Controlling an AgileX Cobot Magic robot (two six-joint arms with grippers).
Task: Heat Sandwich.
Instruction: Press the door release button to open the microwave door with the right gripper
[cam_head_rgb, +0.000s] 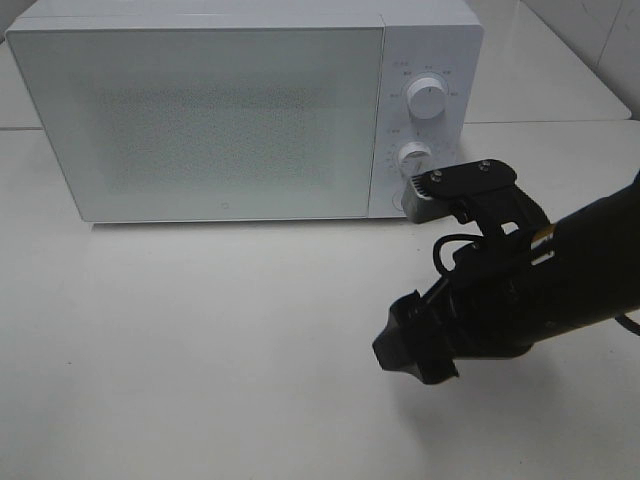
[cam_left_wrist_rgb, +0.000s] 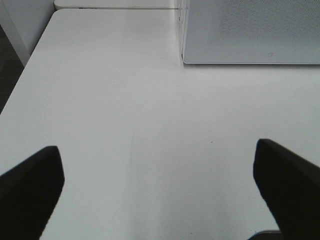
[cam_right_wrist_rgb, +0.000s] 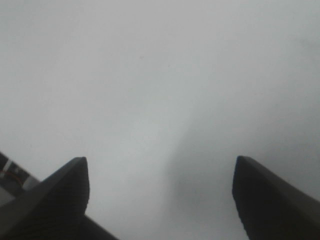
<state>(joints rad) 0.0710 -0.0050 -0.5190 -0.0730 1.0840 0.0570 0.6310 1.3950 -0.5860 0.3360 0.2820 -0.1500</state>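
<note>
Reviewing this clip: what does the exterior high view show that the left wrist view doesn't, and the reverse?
Exterior high only: the two knobs on the microwave, and the right claw over the table. Left wrist only: the left claw, jaws spread wide with nothing between them, and a side edge of the table. Both: the white table and the microwave's closed door. The sandwich appears in neither.
</note>
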